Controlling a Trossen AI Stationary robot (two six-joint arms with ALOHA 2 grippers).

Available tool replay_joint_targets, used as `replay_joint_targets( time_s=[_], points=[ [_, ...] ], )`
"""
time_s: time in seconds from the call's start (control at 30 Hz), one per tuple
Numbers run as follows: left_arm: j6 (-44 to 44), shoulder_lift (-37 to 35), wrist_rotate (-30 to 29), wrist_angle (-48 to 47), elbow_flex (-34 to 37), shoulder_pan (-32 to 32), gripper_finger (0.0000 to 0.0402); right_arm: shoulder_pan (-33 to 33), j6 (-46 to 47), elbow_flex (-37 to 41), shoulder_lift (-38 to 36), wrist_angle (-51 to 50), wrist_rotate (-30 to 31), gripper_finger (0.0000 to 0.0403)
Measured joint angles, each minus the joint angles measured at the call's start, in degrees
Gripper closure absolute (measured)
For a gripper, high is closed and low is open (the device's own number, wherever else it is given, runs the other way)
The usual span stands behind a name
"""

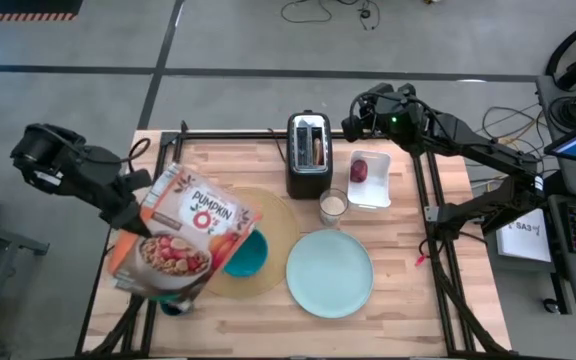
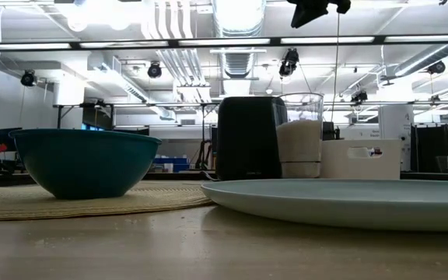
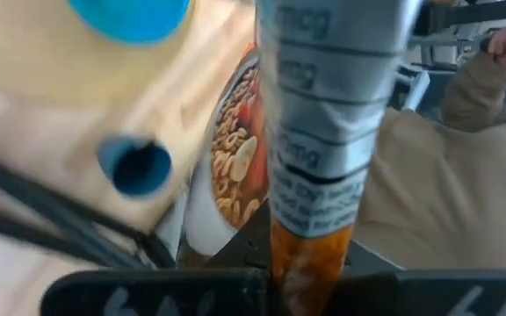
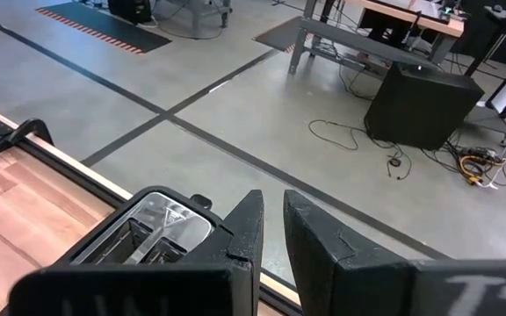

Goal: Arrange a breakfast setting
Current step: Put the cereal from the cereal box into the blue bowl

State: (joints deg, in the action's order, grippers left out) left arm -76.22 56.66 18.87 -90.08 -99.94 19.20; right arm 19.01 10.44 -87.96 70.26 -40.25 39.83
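My left gripper [image 1: 133, 215] is shut on a Pumpkin O's cereal box [image 1: 190, 240], held above the table's left part. The box covers part of the round tan placemat [image 1: 273, 225] and the teal bowl [image 1: 248, 258] standing on it. The pale-blue plate [image 1: 330, 273] lies right of the placemat. The dark blue cup [image 3: 135, 167] stands upright below the box, near the front edge. The dark red fruit [image 1: 359, 170] lies in a white tray [image 1: 380, 190]. My right gripper [image 1: 352, 126] hangs shut and empty beside the toaster. The spoon is not in view. My left gripper pinches the cereal box between its two fingers at one narrow side panel [image 3: 310, 250], coming from the table's left. The box is lifted clear and tilted, its printed front [image 1: 198, 225] facing up and its top end toward the toaster.
A black toaster [image 1: 308, 155] stands at the far middle with something tan in one slot. A glass of white liquid [image 1: 333, 207] stands between the toaster and the plate. A person in a tan sleeve [image 3: 464, 96] is off the table's front edge.
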Motion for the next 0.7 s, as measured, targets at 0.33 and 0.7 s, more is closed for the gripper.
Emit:
replay_joint_targets(
  time_s=[0.33, 0.7],
  points=[
    [-9.61, -1.25, 6.32, 0.06, -0.08, 0.0, 0.0401, 0.0, 0.0, 0.0, -0.04, -0.04, -2.92, 0.0365],
    [-16.2, -1.45, 7.7, 0.15, 2.2, 0.0, 0.0401, 0.0, -0.03, 0.0, -0.07, 0.0, -2.86, 0.0364]
  ],
)
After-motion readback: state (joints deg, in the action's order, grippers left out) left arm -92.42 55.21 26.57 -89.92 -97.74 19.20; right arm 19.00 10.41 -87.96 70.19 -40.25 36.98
